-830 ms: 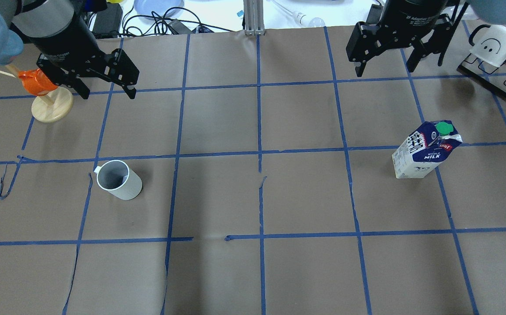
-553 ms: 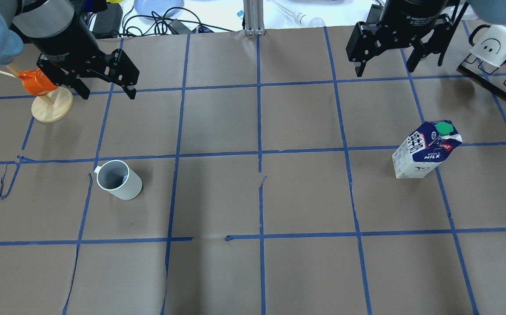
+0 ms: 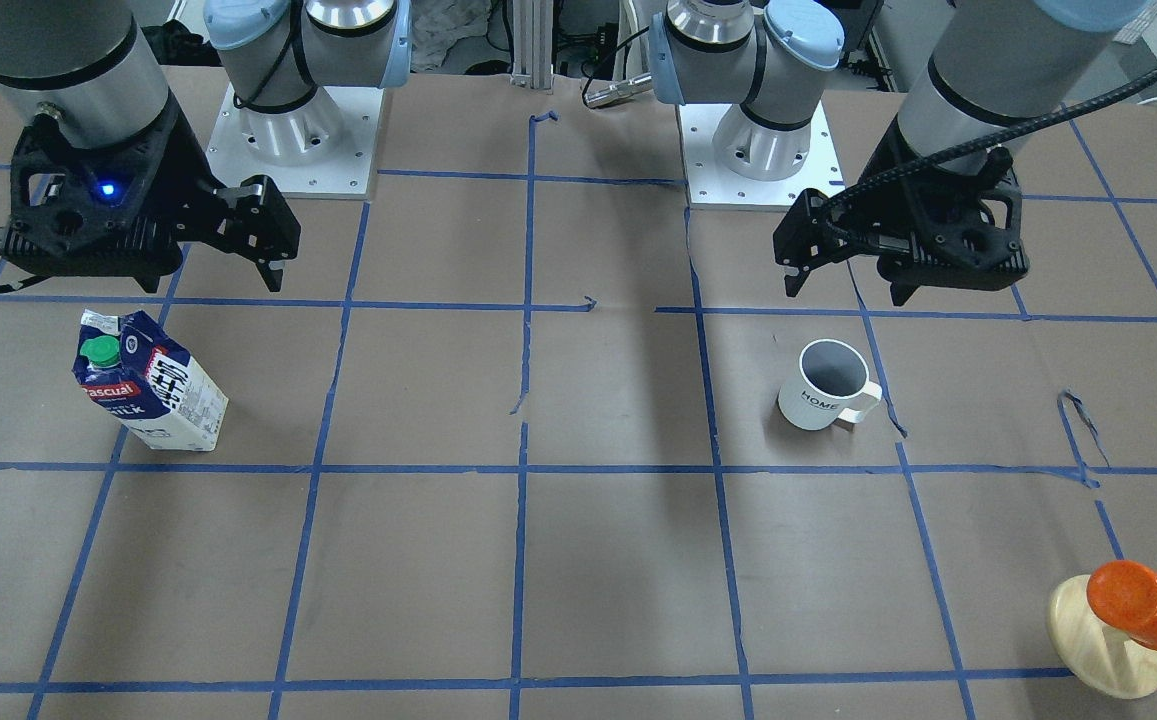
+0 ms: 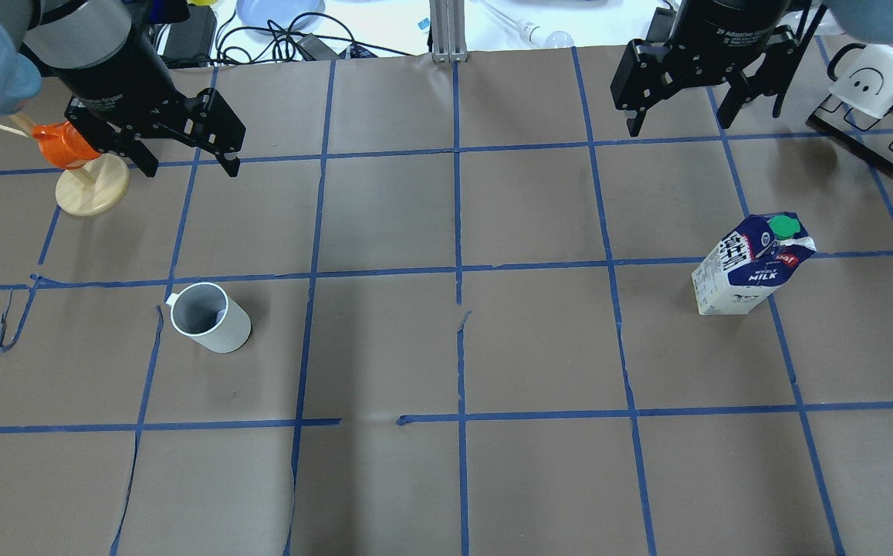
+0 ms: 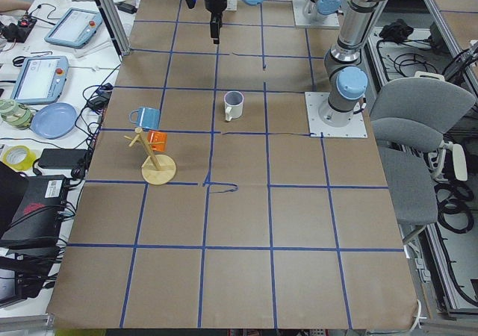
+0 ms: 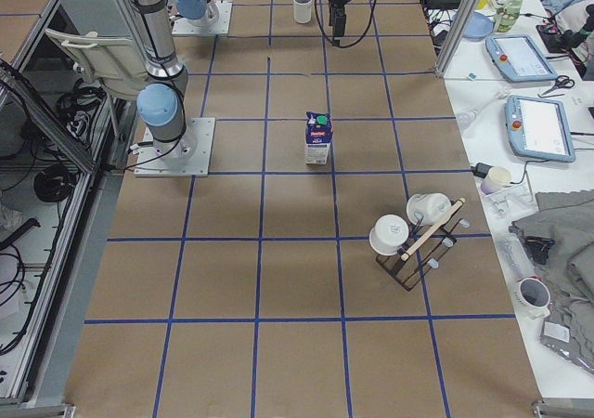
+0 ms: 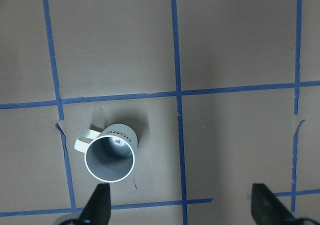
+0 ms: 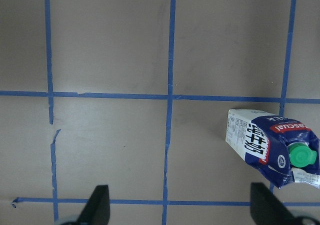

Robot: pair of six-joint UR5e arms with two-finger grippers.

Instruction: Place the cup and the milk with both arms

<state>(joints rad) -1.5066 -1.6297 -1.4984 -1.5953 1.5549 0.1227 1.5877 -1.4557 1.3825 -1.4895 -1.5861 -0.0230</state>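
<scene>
Change is next to none. In the overhead view the left hand [image 4: 189, 164] at upper left and the right hand [image 4: 678, 123] at upper right have hardly shifted, fingers apart and empty. The cup [image 4: 211, 318] at lower left and the milk [image 4: 751, 266] at right stand unmoved, so neither grasp has begun. The desk [image 4: 531, 347] is brown, gridded with blue tape [image 4: 458, 208] that is torn in spots. Cables [image 4: 276, 38] crowd the top edge.

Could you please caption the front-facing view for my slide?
Open left gripper hangs clear of the upright cup; open right gripper, clear of the milk.
</scene>
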